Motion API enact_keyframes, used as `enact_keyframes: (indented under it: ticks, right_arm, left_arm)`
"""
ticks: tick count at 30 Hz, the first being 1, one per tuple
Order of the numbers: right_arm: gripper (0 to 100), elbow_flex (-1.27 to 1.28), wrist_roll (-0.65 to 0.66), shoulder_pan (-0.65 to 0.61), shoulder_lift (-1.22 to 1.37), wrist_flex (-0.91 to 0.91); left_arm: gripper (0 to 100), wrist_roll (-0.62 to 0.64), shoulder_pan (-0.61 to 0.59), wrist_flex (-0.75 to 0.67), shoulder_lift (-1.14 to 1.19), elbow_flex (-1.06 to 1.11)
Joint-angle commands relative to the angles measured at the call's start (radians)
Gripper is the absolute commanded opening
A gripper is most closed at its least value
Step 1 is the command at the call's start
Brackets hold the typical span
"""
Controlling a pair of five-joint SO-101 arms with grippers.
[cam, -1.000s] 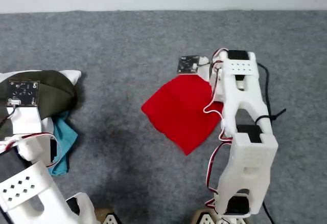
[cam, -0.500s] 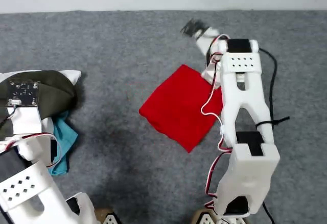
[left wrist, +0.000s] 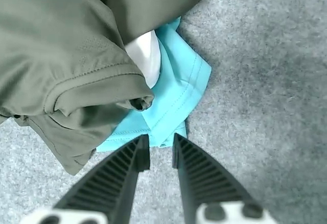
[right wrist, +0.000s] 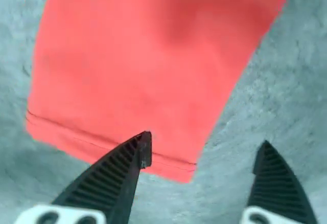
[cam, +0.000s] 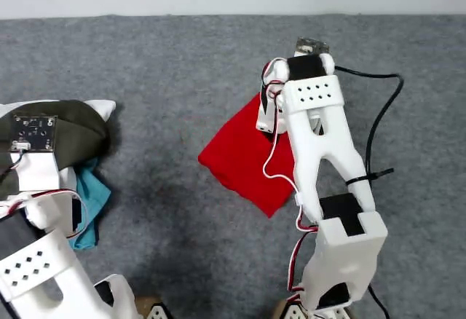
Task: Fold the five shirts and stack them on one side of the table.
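Red shirt (cam: 244, 159): folded, mid-table, well apart from the pile at the left side.
Right gripper (right wrist: 204, 144): spread wide, empty, hovering over the red shirt's hemmed edge.
Left gripper (left wrist: 159, 141): nearly closed, narrow gap, nothing held, just beside teal shirt (left wrist: 176, 93).
Risk: pinching only the top layer likely to open the fold on a drag; table (cam: 167, 79) covering looks grippy.
Pile risk: olive shirt (left wrist: 61, 55) bunched, may shed anything laid on top.
Room: bare stretch between red shirt and pile; far table edge near the right arm's wrist.

Red shirt (cam: 240, 157) partly under right arm (cam: 320, 148), teal shirt (cam: 98, 195) beneath olive shirt (cam: 80, 133)
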Motion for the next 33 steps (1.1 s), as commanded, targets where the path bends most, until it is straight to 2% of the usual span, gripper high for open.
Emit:
enact_keyframes:
  ticks: [1, 8, 19, 22, 25, 27, 28, 30, 33]
  right_arm:
    - [37.3, 0.008, -0.083, -0.005, -0.047, -0.035]
    - [39.5, 0.064, -0.114, -0.010, 0.059, -0.231]
    - [39.2, 0.064, -0.115, -0.002, 0.377, -0.414]
    - [31.3, 0.048, -0.110, -0.001, 0.421, -0.426]
    - [15.0, 0.009, -0.100, 0.005, 0.435, -0.404]
    - [2.8, -0.002, -0.049, 0.025, 0.444, -0.407]
    - [0.0, -0.011, -0.020, 0.035, 0.447, -0.403]
    - [3.6, -0.015, 0.040, 0.059, 0.443, -0.377]
    - [0.9, -0.031, 0.160, 0.104, 0.420, -0.340]
  left_arm:
    - [8, 0.002, -0.002, 0.003, -0.012, -0.005]
    - [8, 0.002, -0.002, 0.003, -0.009, -0.005]
    - [8, 0.002, -0.002, -0.003, -0.008, -0.005]
    - [8, 0.002, -0.002, -0.003, -0.008, -0.005]
    - [8, 0.002, -0.002, -0.003, -0.008, -0.005]
    - [8, 0.002, -0.002, -0.003, -0.008, -0.005]
    - [8, 0.002, -0.002, -0.003, -0.008, -0.005]
    - [8, 0.002, -0.002, -0.003, -0.008, -0.005]
    - [8, 0.002, -0.002, -0.003, -0.008, -0.005]
